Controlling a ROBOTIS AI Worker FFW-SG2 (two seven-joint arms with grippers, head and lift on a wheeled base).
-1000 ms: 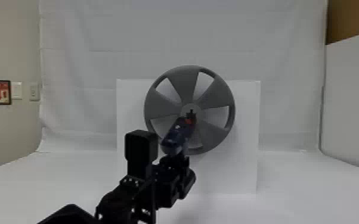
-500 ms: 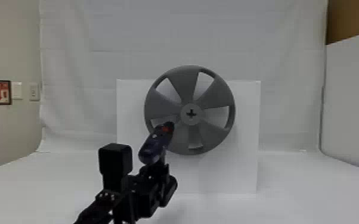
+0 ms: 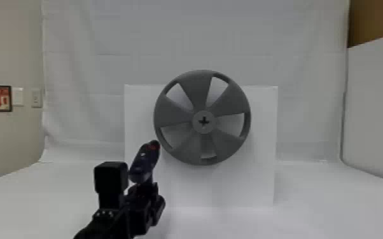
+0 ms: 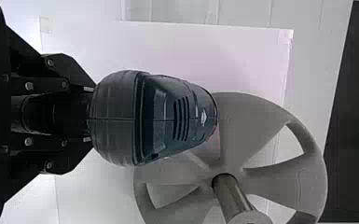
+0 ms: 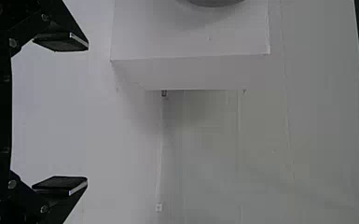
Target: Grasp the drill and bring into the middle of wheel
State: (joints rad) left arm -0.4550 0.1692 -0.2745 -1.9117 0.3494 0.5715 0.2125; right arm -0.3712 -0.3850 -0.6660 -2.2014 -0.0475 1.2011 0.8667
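Observation:
In the head view my left gripper (image 3: 146,190) holds the dark blue drill (image 3: 143,163) by its lower part, the drill's body below and left of the wheel (image 3: 181,117). The wheel stands upright, with a cross-shaped opening at its hub (image 3: 204,121). The left wrist view shows the left gripper (image 4: 86,116) shut on the drill (image 4: 168,114), its rear end facing the camera; behind it are the wheel (image 4: 284,182) and a round metal shaft (image 4: 233,198) at the hub. My right gripper (image 5: 74,114) is open, with nothing between its fingers.
A white box-like stand (image 3: 232,187) is behind and beneath the wheel on the white table (image 3: 327,203). White cloth (image 3: 105,73) hangs at the back, and a white panel (image 3: 375,111) rises at the right.
The left gripper has moved left and down with the drill, away from the front of the hub. The hub's cross opening, covered earlier, now shows. The wheel has stayed in place.

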